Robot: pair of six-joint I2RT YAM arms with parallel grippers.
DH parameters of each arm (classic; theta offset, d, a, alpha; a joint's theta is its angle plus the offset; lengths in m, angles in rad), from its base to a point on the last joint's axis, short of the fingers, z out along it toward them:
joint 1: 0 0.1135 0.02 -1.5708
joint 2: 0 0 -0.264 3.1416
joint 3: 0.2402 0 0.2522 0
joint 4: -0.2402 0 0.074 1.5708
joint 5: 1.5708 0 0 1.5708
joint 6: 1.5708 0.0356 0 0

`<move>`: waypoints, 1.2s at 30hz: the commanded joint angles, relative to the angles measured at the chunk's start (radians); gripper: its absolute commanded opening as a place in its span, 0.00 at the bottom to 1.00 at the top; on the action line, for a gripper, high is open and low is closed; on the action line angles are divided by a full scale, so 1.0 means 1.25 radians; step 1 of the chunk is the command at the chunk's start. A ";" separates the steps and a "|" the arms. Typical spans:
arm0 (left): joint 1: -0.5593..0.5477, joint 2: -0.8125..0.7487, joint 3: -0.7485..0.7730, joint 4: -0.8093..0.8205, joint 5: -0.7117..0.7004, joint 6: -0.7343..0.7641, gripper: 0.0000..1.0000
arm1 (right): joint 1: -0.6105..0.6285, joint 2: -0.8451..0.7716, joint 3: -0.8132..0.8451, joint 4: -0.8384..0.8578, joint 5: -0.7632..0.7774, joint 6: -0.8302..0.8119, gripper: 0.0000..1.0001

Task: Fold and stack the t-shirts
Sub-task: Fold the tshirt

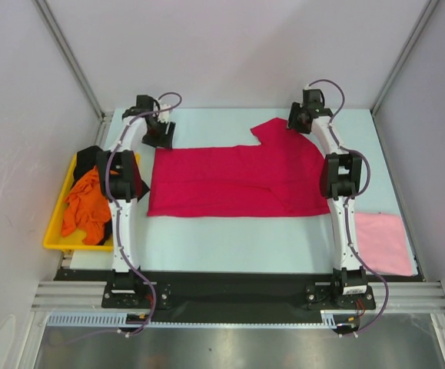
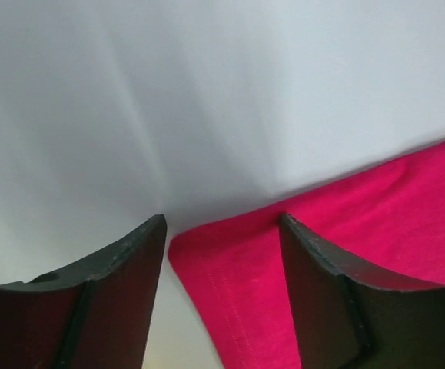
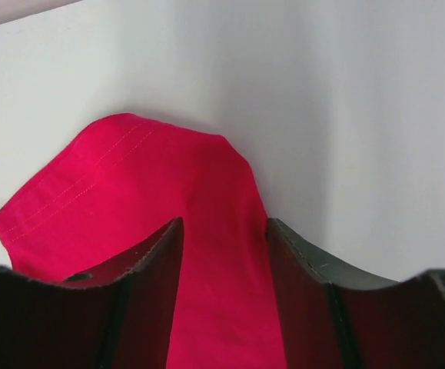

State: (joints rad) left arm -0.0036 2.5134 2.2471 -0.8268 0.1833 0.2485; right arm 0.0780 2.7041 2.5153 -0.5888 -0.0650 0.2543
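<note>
Top external view: the crimson red t-shirt (image 1: 237,181) lies spread flat across the middle of the table (image 1: 230,246), with one gripper at each end of its upper edge.
I see the left gripper (image 1: 159,137) at the shirt's upper-left corner. In the left wrist view its dark fingers (image 2: 122,300) stand apart with the red corner lying in the gap, and I cannot tell whether either pad touches the cloth. The right gripper (image 1: 299,121) sits at the sleeve on the shirt's upper right. In the right wrist view its jaws are likewise parted, the sleeve running up between them. The orange t-shirt (image 1: 84,206) and black t-shirt (image 1: 91,156) lie crumpled in the yellow tray (image 1: 51,234) at frame left. The pale pink t-shirt (image 1: 383,242) lies flat at lower right.
</note>
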 commanded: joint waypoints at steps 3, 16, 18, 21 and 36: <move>-0.001 0.024 0.035 -0.026 0.055 -0.026 0.59 | -0.001 0.014 0.031 -0.036 0.028 0.008 0.43; -0.001 -0.145 -0.087 0.088 0.101 0.068 0.00 | -0.022 -0.154 -0.074 -0.025 0.046 0.015 0.00; -0.001 -0.176 -0.109 0.075 0.104 0.093 0.00 | -0.026 -0.182 -0.104 -0.025 0.035 0.016 0.00; -0.001 -0.226 -0.158 0.097 0.111 0.121 0.00 | -0.022 -0.275 -0.180 -0.008 0.023 0.010 0.00; -0.001 -0.502 -0.506 0.072 0.130 0.291 0.00 | 0.020 -0.810 -0.869 0.005 0.110 0.041 0.00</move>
State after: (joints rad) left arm -0.0032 1.9850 1.7012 -0.7345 0.3191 0.5102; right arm 0.0818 1.8069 1.5631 -0.5678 0.0219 0.2756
